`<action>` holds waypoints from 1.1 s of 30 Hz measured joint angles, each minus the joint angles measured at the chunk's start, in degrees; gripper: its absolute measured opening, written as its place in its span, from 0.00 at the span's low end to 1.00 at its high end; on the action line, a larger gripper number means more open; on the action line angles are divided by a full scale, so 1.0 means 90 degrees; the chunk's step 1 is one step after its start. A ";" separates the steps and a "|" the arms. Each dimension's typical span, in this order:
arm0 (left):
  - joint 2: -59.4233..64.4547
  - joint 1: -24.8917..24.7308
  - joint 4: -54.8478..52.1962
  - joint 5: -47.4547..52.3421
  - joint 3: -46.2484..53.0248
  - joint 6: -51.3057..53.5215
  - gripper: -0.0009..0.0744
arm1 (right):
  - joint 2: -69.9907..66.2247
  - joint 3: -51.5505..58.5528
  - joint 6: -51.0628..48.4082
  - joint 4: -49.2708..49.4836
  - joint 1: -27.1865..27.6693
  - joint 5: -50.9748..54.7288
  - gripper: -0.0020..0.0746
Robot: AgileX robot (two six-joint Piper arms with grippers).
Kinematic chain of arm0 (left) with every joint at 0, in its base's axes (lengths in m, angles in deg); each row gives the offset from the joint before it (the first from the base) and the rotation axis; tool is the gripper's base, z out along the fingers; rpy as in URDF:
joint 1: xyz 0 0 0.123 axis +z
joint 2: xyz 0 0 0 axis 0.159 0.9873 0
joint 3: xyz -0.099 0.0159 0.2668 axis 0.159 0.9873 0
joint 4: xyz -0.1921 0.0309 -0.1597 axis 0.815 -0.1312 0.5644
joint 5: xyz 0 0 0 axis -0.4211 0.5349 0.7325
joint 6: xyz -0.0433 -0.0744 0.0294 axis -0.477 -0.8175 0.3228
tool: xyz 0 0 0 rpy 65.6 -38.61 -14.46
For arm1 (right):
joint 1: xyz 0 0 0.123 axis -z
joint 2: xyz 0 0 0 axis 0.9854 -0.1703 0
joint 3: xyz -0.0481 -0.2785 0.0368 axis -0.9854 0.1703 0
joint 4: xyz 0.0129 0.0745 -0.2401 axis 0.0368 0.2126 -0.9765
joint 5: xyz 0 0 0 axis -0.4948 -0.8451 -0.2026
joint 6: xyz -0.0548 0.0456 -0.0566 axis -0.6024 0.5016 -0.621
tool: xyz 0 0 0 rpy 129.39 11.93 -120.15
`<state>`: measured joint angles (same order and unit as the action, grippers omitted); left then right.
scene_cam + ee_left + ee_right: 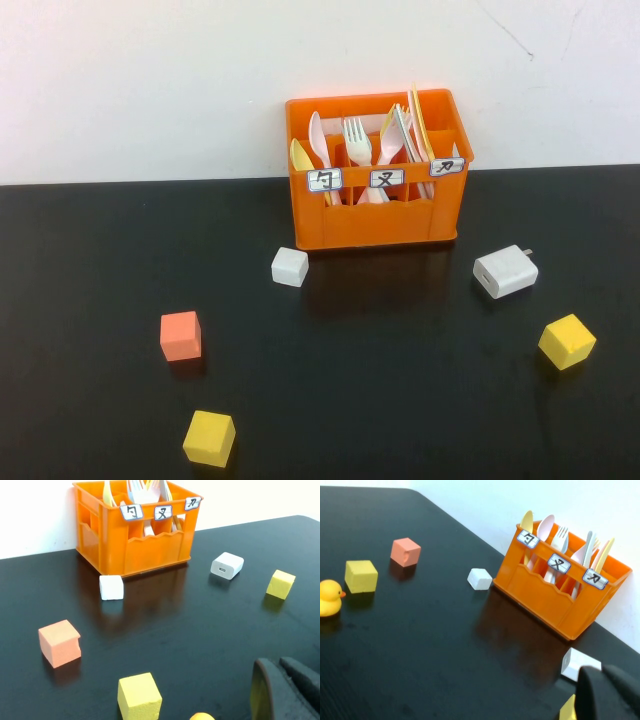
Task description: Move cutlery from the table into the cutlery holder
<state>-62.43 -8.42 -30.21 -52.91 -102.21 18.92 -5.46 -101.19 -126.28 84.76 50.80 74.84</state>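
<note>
The orange cutlery holder [375,215] stands at the back of the black table [400,400], with three white labels on its front. It also shows in the left wrist view [140,545] and the right wrist view [555,605]. A white fork [357,140] stands upright in its middle compartment. A pale yellow knife [418,120] stands in its right compartment among several other pieces. No cutlery lies on the table. My left gripper [280,662] and right gripper [602,669] are shut and empty, raised near the table's front and far from the holder. Neither shows in the high view.
A white cube [289,266] sits just in front of the holder's left corner and a white charger block [505,271] to its front right. An orange-red cube [181,335] and yellow cubes [209,438] [566,341] lie nearer. A yellow duck [329,597] sits front left.
</note>
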 joint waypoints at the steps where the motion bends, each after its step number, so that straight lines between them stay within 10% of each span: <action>1: 0.0000 0.0000 -0.0014 0.0000 0.0000 0.0000 0.01 | 0.0000 0.0000 0.0000 0.0000 0.0000 0.0000 0.03; 20: 0.0000 0.1237 -0.2579 -0.2168 0.1137 -0.2506 0.01 | 0.0000 0.0000 0.0000 0.0000 0.0000 0.0000 0.03; 33: 0.0000 0.1261 -0.3421 -0.1656 0.1599 -0.4005 0.01 | 0.0000 0.0000 0.0000 0.0000 0.0000 -0.0010 0.02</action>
<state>-62.43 2.92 -61.00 -67.82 -87.82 -17.12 -5.46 -101.19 -126.28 84.76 50.80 74.75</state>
